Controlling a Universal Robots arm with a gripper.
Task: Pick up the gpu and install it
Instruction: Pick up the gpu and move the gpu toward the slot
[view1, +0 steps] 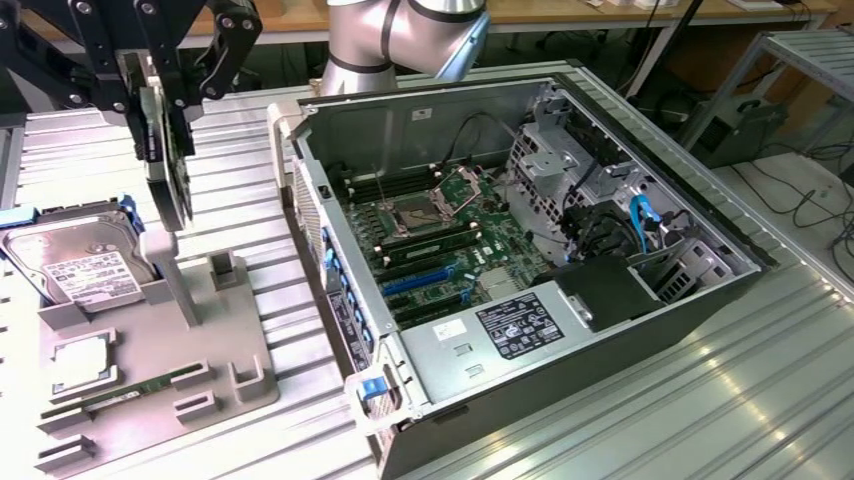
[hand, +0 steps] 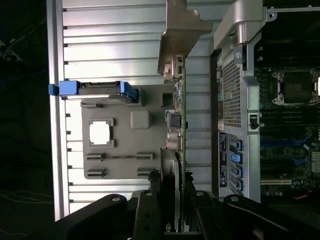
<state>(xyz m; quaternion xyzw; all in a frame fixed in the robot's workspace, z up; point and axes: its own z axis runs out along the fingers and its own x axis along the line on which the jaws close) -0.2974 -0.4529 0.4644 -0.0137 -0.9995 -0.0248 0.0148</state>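
The gpu (view1: 171, 180) hangs upright on edge at the exterior view's left, above the grey holder tray (view1: 200, 370). My gripper (view1: 167, 95) is shut on its upper part, black fingers on both faces. The card's lower end hangs clear of the tray's grey posts; I cannot tell how high above the tray it is. In the wrist view the gpu (hand: 179, 90) is seen edge-on, with its silver bracket (hand: 180, 30) at the far end and my gripper (hand: 172, 195) clamped on the near end. The open computer case (view1: 441, 110) lies to the exterior view's right, its motherboard with blue slots (view1: 420, 280) exposed.
On the grey tray rest a silver hard drive in a blue frame (view1: 83, 265), a square chip (view1: 80, 358) and a slim green memory stick (view1: 134, 388). The case wall (hand: 235, 75) stands close beside the card. A ribbed metal table (view1: 694, 400) carries everything.
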